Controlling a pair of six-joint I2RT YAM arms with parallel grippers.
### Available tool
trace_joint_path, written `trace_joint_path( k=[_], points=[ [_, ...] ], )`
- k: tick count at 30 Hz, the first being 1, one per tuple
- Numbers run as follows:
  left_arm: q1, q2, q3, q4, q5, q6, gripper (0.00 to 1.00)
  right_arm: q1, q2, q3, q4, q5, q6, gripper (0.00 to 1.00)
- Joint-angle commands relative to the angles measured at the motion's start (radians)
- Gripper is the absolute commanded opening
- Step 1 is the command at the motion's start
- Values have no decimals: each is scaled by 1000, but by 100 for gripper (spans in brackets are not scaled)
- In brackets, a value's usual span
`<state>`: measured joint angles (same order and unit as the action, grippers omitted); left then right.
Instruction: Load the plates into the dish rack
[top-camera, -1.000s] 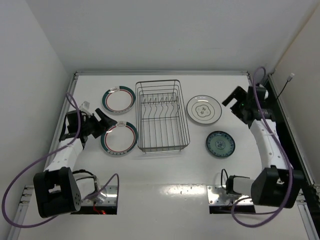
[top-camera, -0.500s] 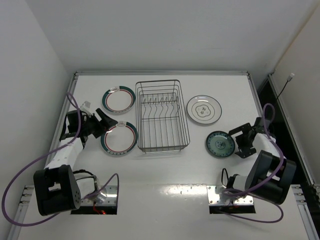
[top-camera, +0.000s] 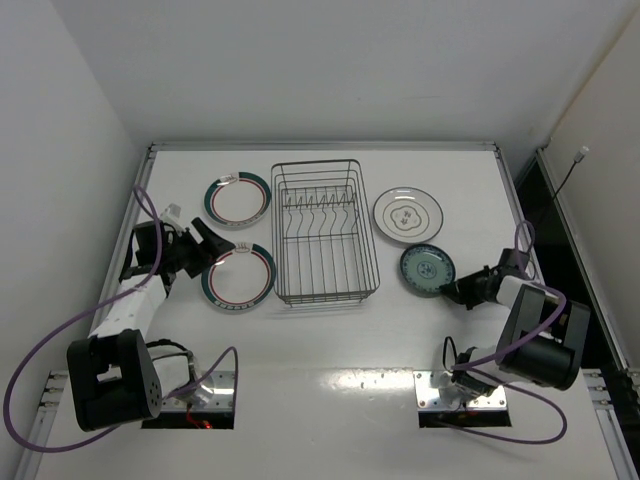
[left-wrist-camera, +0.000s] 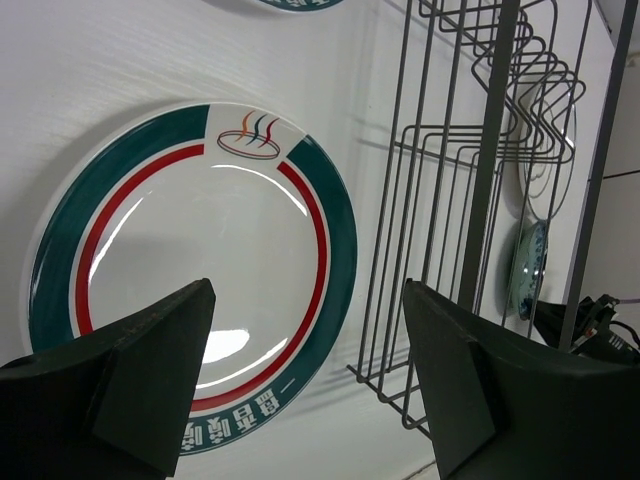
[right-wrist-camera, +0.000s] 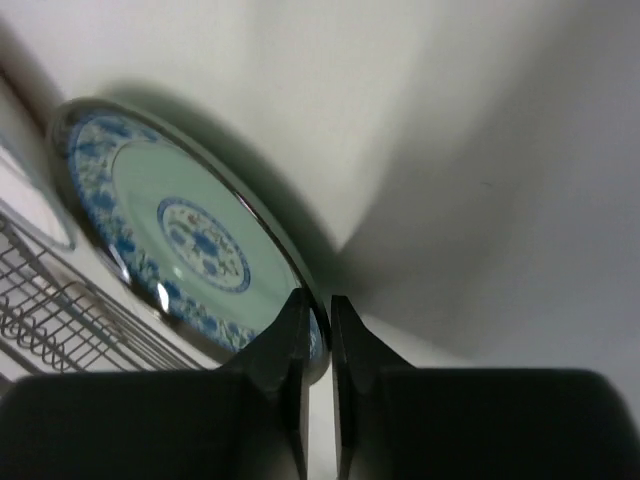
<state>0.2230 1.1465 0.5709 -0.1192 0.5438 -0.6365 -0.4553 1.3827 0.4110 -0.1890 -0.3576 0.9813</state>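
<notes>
One surface (top-camera: 330, 345) carries everything. The dish rack (top-camera: 325, 232) sits mid-surface with its long axis running away from my bases. Its prongs (top-camera: 318, 212) are upright and no plate stands in them.

Left of the rack, lying flat: far banded plate (top-camera: 238, 200) and near banded plate (top-camera: 238, 276). Right of the rack: dark-rimmed plate (top-camera: 408, 215), flat, and nearer me the teal plate (top-camera: 427, 271), the smallest, close beside the rack's right wall.

My right gripper (right-wrist-camera: 315, 335) is clenched on the teal plate's rim at the edge away from the rack. I cannot tell whether the plate is off the surface. My left gripper (left-wrist-camera: 308, 300) is released, jaws wide over the near banded plate, touching nothing I can see.

Key relation: the rack lies to the left of my right gripper, beyond the plate it grips, and my left arm is the nearer one. Judgement: the plate must go leftward and be turned on edge, face across the rack's long axis, to drop between prongs.
</notes>
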Motion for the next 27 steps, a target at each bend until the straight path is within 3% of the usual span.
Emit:
trace_joint_path(
  k=[1,10,14,19,23,27],
  points=[
    [-4,1,11,20,-2,17,74,7,32,-21,65,-18,10,0],
    [-4,1,11,10,-12,17,74,-3,-17,-12,34,-38,10,0],
    [-4,1,11,10,-21,17,74,-3,-163,87,-77,-38,10,0],
    [-4,1,11,10,-30,17,74,-3,-463,234,-217,90,60,0],
    [-4,1,11,10,-30,17,74,21,-606,282,-138,147,94,0],
    [-4,10,11,21,-30,8,74,152,-535,347,-58,161,50,0]
  ],
)
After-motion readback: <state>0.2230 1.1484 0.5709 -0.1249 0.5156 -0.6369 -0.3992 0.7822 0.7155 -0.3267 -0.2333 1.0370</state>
